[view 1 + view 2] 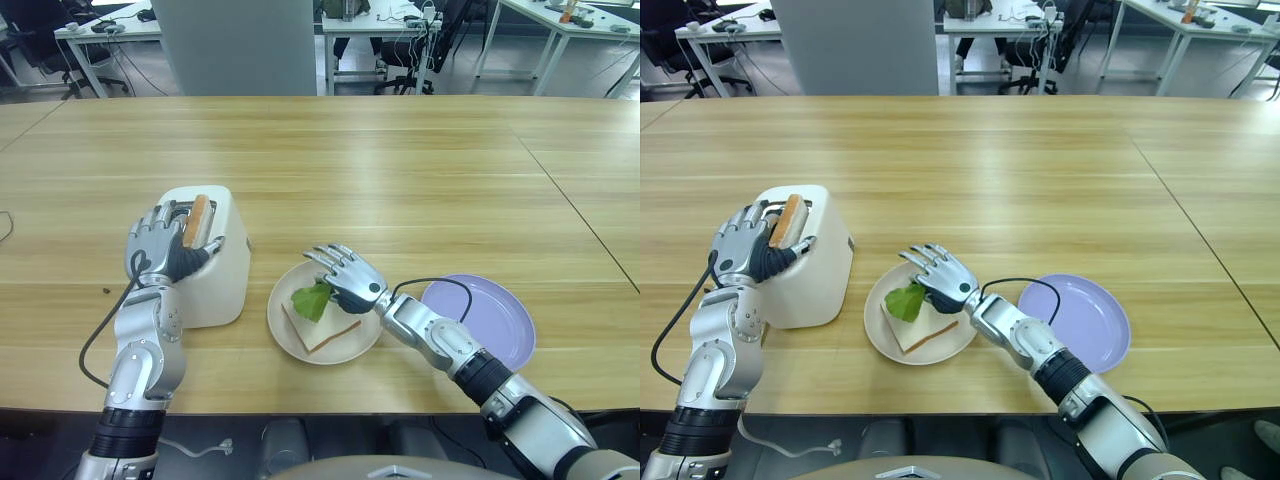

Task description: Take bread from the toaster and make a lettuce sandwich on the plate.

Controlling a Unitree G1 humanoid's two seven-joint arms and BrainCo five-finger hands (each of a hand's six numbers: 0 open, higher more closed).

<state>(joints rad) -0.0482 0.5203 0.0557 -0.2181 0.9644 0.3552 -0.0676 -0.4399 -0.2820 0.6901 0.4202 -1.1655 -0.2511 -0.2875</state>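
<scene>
A white toaster (218, 262) stands on the table at the left with a bread slice (196, 222) sticking up from its slot. My left hand (165, 248) is at the toaster's top, fingers extended beside that slice. To the right lies a beige plate (283, 296) holding another bread slice (325, 332) with a green lettuce leaf (312, 300) on it. My right hand (345, 279) hovers over the plate's right side, fingers spread, fingertips at the lettuce.
An empty purple plate (495, 320) sits right of the beige plate, under my right forearm. A black cable (440, 285) loops from the right wrist. The wooden table (400, 180) stretches far back; desks and chairs stand beyond it.
</scene>
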